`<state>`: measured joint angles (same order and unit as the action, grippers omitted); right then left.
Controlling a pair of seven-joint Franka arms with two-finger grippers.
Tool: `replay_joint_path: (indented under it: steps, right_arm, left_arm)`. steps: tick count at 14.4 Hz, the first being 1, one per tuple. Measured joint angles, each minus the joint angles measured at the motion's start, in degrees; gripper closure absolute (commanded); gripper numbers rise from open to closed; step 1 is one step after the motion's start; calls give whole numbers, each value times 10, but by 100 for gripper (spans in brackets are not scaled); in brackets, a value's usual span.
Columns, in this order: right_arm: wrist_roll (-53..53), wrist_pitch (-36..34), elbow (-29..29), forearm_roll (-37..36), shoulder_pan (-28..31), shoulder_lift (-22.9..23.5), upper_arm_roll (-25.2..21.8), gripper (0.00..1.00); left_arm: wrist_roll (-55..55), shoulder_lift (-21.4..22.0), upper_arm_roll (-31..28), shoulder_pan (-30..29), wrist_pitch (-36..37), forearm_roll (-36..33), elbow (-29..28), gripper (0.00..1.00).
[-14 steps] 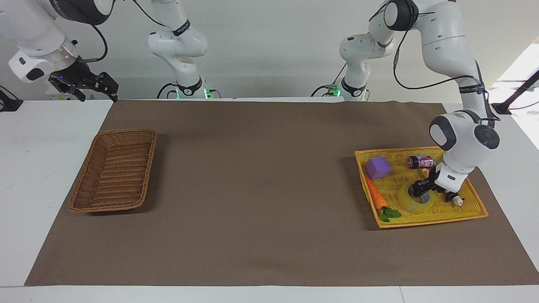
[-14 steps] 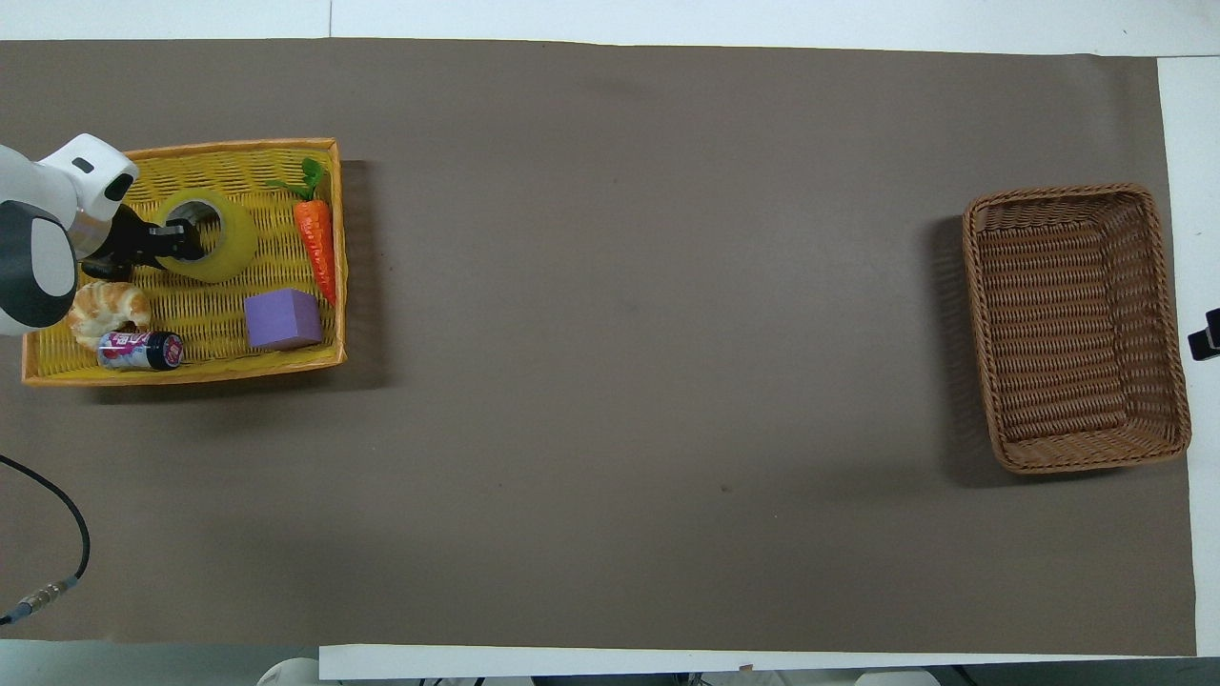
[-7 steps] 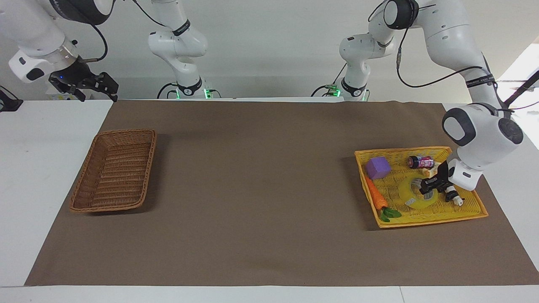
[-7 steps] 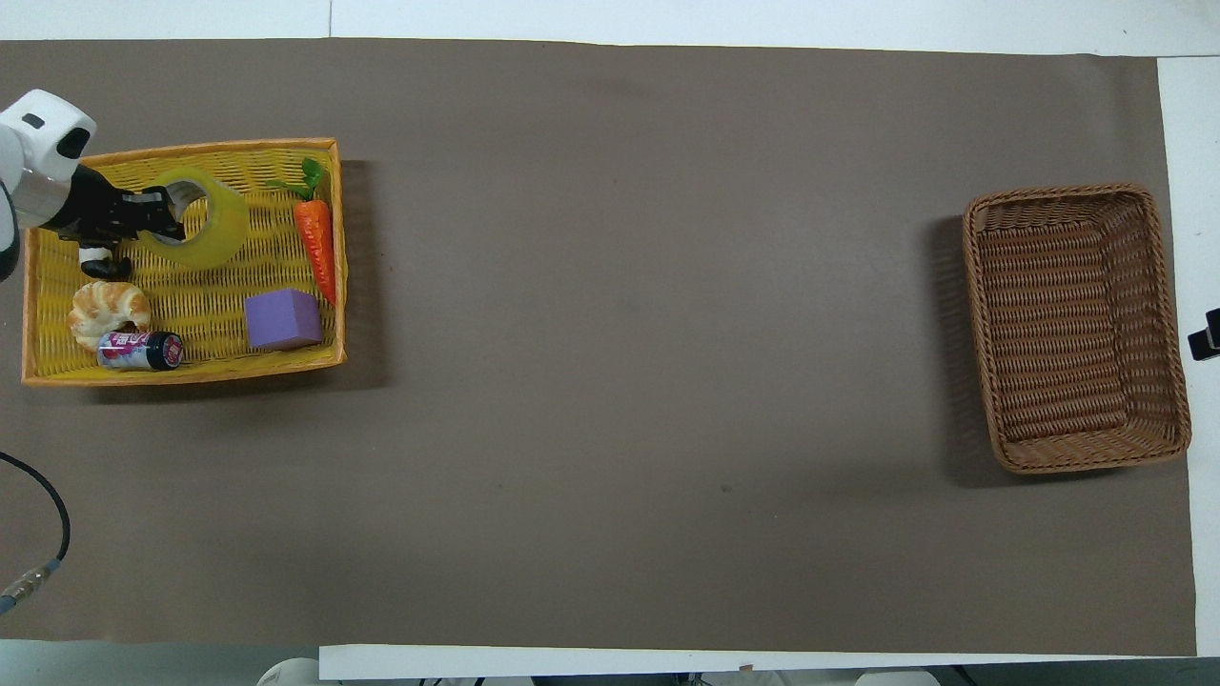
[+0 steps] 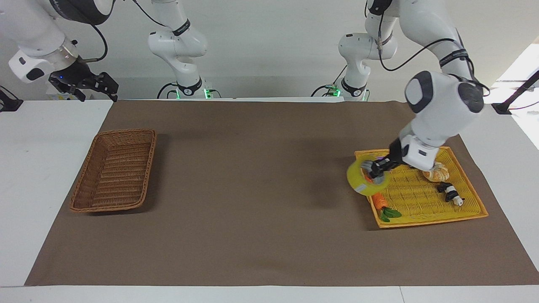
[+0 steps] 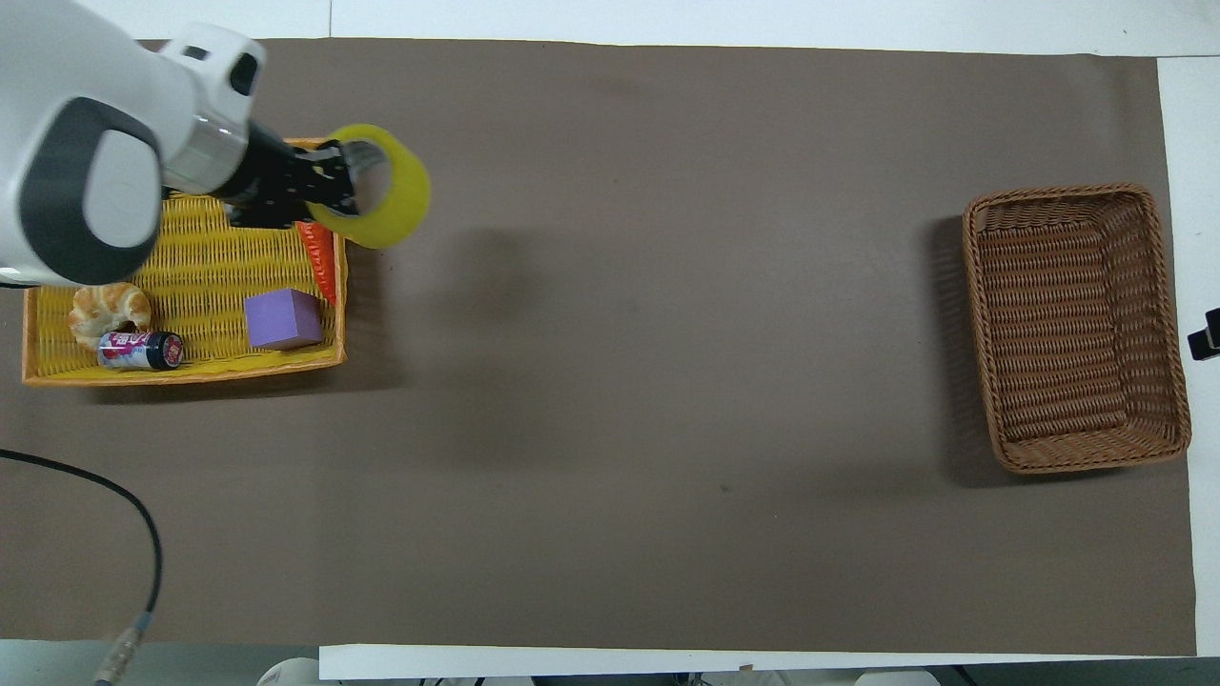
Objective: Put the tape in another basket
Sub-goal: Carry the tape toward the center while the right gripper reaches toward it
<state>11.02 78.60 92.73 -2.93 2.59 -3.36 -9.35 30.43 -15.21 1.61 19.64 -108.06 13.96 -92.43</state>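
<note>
The tape (image 5: 360,180), a yellow translucent roll, hangs tilted in the air in my left gripper (image 5: 376,168). The gripper is shut on the roll's wall, with one finger inside the core. It holds the tape over the edge of the yellow tray (image 5: 433,221) that faces the right arm's end of the table. In the overhead view the tape (image 6: 398,195) and left gripper (image 6: 335,181) are over that same tray edge (image 6: 181,374). The brown wicker basket (image 5: 116,172) (image 6: 1067,324) stands empty at the right arm's end. My right gripper (image 5: 105,86) waits in the air near the table's corner.
The yellow tray holds a carrot (image 5: 379,201) (image 6: 319,257), a purple cube (image 6: 281,319), a croissant (image 5: 436,172) (image 6: 108,310), a small can (image 6: 141,351) and a small black-and-white toy (image 5: 449,192). A brown mat (image 5: 261,189) covers the table between tray and basket.
My left gripper has lifted the tape out of the yellow tray and carried it toward the right arm's end, up over the tray's edge. The right arm has not moved.
</note>
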Motion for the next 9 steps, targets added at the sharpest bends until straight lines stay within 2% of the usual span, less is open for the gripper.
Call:
replay_joint_path:
  steps: [1,3,6,9]
  right_arm:
    - [11,1,1,8,0,0,0,0]
    - [24,12,4,72,0,0,1,0]
    - [23,61,35,215,-6,0,2,0]
    - [14,159,109,397,-36,13,4,0]
  left_arm:
    - [28,0,0,37,-3,0,-1,100]
    - [75,0,0,86,-14,0,-1,100]
    - [86,0,0,101,-24,0,-1,100]
    - [85,0,-1,101,-24,1,-2,100]
